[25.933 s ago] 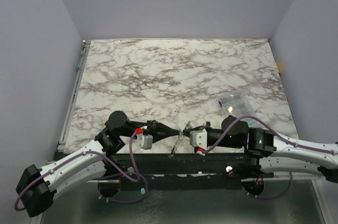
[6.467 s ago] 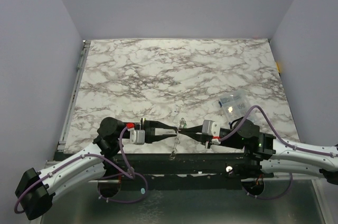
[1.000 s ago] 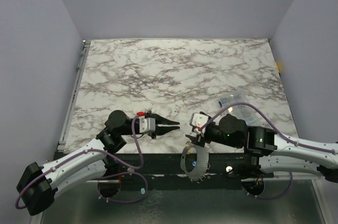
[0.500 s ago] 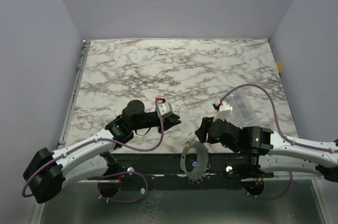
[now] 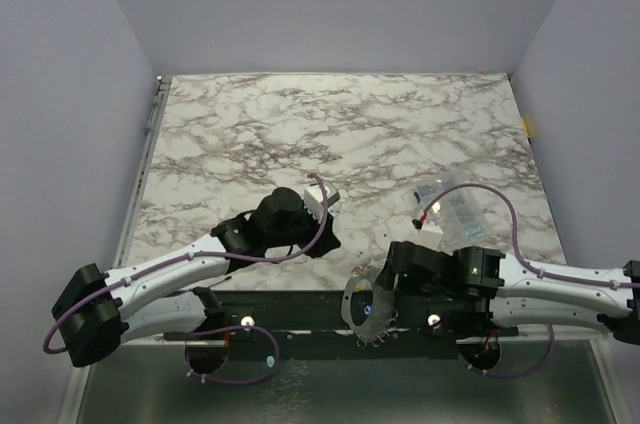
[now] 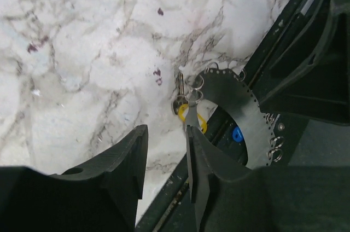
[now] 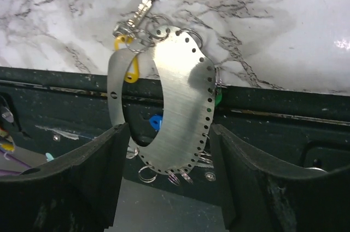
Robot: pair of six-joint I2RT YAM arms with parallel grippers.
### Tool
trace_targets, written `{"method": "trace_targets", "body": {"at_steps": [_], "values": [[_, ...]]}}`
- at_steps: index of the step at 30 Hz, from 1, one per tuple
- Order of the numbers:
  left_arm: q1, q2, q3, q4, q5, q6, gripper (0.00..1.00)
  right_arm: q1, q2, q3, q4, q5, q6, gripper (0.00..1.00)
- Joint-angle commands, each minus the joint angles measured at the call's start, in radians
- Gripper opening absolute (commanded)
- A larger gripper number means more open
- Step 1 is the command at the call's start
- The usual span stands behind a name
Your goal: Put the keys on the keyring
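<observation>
The keyring [image 7: 188, 100], a flat grey metal hoop with punched holes, hangs tilted over the table's near edge [image 5: 300, 289]. It lies below the open fingers of my right gripper [image 7: 168, 128]. On it hang the keys: a yellow head [image 7: 129, 67], a blue head [image 7: 156, 121] and a green head [image 7: 218, 98]. My left gripper [image 6: 165, 131] hovers open just left of the keyring [image 6: 240, 109], with nothing between its fingers. In the top view the keyring [image 5: 365, 306] shows below my right gripper [image 5: 378, 284]; my left gripper [image 5: 328, 236] is beside it.
A clear plastic box [image 5: 450, 202] lies on the marble table at the right. The black frame rail [image 7: 273, 117] runs under the table's near edge. Several small loose split rings [image 7: 147, 173] dangle from the hoop's lower rim.
My left arm has come down and turned, and its jaws have opened wider. My right arm has turned and drawn back to the near edge, where the keyring stays hanging.
</observation>
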Motion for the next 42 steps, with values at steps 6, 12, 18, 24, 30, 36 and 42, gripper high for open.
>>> {"method": "trace_targets", "body": {"at_steps": [6, 12, 18, 24, 30, 36, 42], "values": [[-0.204, 0.176, 0.091, -0.16, -0.385, -0.317, 0.58, 0.002, -0.048, 0.19, -0.262, 0.262, 0.029, 0.78], [-0.306, 0.319, 0.184, -0.241, -0.486, -0.484, 0.65, 0.001, -0.045, 0.281, -0.34, 0.442, 0.045, 0.81], [-0.378, 0.467, 0.239, -0.256, -0.487, -0.584, 0.68, 0.002, -0.135, 0.22, -0.345, 0.454, 0.102, 0.81], [-0.458, 0.565, 0.255, -0.274, -0.51, -0.66, 0.58, 0.001, -0.32, 0.145, -0.345, 0.462, 0.091, 0.8], [-0.504, 0.622, 0.262, -0.278, -0.518, -0.708, 0.45, 0.001, -0.416, 0.138, -0.282, 0.487, -0.017, 0.79], [-0.543, 0.665, 0.277, -0.333, -0.514, -0.764, 0.43, 0.001, -0.4, 0.146, -0.311, 0.472, 0.013, 0.79], [-0.581, 0.684, 0.289, -0.429, -0.55, -0.822, 0.46, 0.001, -0.376, 0.143, -0.3, 0.459, 0.009, 0.79]]}}
